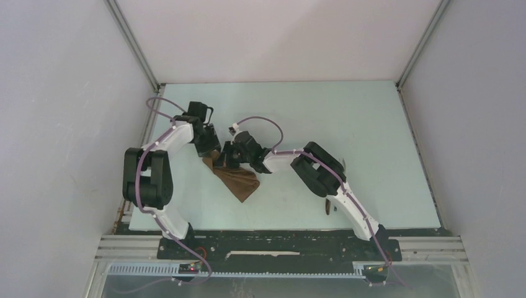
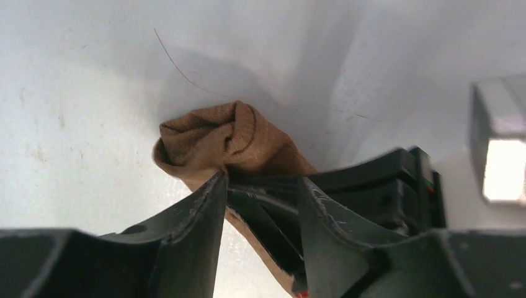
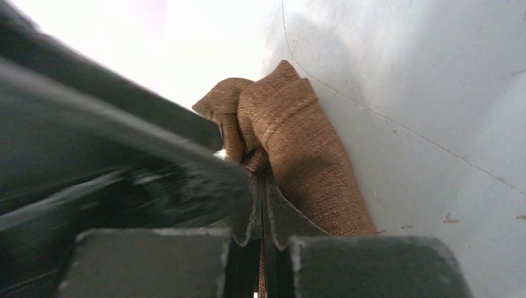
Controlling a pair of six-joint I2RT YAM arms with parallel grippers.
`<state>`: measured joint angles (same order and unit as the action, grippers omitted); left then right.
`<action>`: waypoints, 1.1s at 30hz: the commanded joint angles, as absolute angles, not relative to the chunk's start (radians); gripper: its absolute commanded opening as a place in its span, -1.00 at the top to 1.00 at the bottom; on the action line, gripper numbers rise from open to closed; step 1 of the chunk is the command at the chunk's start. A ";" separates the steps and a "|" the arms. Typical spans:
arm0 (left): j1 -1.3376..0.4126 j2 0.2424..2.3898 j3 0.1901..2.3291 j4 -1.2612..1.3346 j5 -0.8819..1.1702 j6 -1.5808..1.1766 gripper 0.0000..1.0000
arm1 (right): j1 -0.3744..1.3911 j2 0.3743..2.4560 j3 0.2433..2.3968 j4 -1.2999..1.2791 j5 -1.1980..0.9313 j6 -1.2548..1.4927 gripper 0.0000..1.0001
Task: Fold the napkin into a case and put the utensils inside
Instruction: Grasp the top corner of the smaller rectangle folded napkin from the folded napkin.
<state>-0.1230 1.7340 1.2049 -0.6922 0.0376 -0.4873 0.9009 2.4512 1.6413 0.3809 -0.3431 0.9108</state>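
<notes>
Napkin of plain brown soft fabric [image 1: 239,180] lies left of centre on the pale green table [image 1: 347,118]. It is already narrowed to a diagonal strip, and its far end is bunched up between the two grippers. Right gripper [image 3: 260,189] is pinched almost flat on a thin layer of that cloth. Left gripper [image 2: 260,186] stands partly spread with one finger touching the bunched end; whether it grips anything I cannot tell. To fold well, I judge the left should first close on a hem corner. Both should then lift low and lay the layer over with edges matched, leaving one end open as the mouth. Wooden-handled knife [image 1: 327,205] waits beside the right arm, partly hidden.
</notes>
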 commanded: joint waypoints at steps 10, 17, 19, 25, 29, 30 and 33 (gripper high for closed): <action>0.044 1.541 1.020 -0.513 0.243 -0.601 1.00 | 0.885 2.419 1.595 0.345 -0.302 0.900 1.00; 0.042 1.646 1.012 -0.442 0.282 -0.605 1.00 | 0.887 2.419 1.598 0.341 -0.304 0.894 1.00; 0.041 1.657 1.001 -0.434 0.285 -0.605 1.00 | 0.887 2.419 1.598 0.341 -0.304 0.891 1.00; 0.036 1.719 0.982 -0.406 0.313 -0.614 1.00 | 0.894 2.416 1.617 0.320 -0.304 0.872 1.00; 0.038 1.744 0.974 -0.423 0.285 -0.612 1.00 | 0.900 2.376 1.626 0.247 -0.294 0.794 1.00; 0.038 1.743 0.972 -0.431 0.278 -0.608 1.00 | 0.899 2.360 1.642 0.212 -0.310 0.767 1.00; 0.038 1.735 0.972 -0.445 0.257 -0.605 1.00 | 0.887 2.327 1.714 0.074 -0.380 0.668 0.89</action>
<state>0.0452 1.7191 0.9874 -0.4232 0.2848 -0.6052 0.8928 2.4130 1.6371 0.3027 -0.3344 0.8310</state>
